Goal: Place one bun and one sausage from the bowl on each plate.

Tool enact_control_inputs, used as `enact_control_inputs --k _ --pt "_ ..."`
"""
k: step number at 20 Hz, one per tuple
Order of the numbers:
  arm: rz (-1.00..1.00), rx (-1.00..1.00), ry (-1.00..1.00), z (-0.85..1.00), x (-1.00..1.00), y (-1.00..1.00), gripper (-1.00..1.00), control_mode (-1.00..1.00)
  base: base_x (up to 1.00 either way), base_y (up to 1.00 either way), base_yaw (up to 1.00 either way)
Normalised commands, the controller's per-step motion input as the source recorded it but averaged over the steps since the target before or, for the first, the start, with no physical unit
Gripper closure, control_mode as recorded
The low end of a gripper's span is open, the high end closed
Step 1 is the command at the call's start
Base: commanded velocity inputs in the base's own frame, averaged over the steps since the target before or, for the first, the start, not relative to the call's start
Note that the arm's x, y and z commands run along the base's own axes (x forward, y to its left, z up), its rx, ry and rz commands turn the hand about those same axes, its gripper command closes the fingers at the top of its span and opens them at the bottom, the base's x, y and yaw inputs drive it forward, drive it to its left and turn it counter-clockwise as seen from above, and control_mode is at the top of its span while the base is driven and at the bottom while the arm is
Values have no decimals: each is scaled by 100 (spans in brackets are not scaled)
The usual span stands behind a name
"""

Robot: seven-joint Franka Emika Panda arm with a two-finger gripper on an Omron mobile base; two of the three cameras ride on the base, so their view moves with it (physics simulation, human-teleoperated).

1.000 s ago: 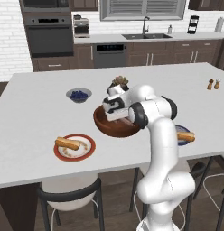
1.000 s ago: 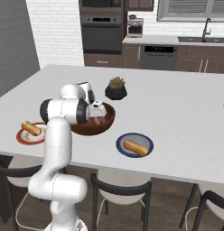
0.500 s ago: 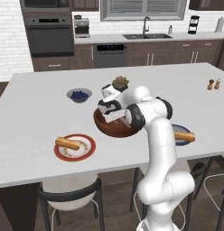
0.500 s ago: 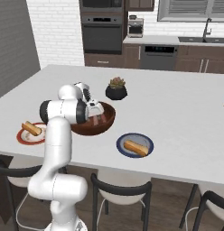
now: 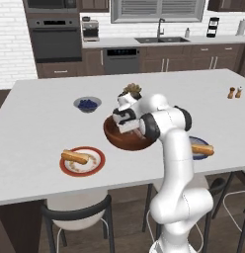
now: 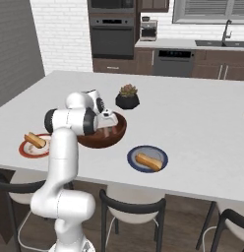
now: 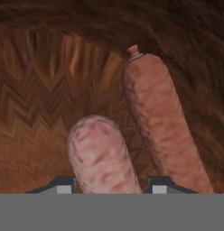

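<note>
Low in the hand view, my open gripper (image 7: 109,187) straddles one sausage (image 7: 102,155) inside the bowl (image 7: 37,113); another sausage (image 7: 163,126) lies right.

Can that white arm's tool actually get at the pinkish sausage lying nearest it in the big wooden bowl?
Probably yes. The tool is down inside the reddish-brown wooden bowl, its two dark tips on either side of the nearer pink-brown sausage. Nothing lies over it; the second sausage lies alongside, to one side.

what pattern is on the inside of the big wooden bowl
A reddish-brown zigzag, chevron-like wood grain lines the bowl; it shows best in the hand view.
</note>
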Motion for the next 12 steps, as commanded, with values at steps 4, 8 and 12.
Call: enact_control_inputs --k 4,8,12 --pt "-4 10 -16 -79 -44 -31 100 -100 0 0 0" --pt "-15 14 -29 63 -23 37 100 -100 0 0 0" --pt "-2 15 -32 100 -74 43 100 -100 0 0 0"
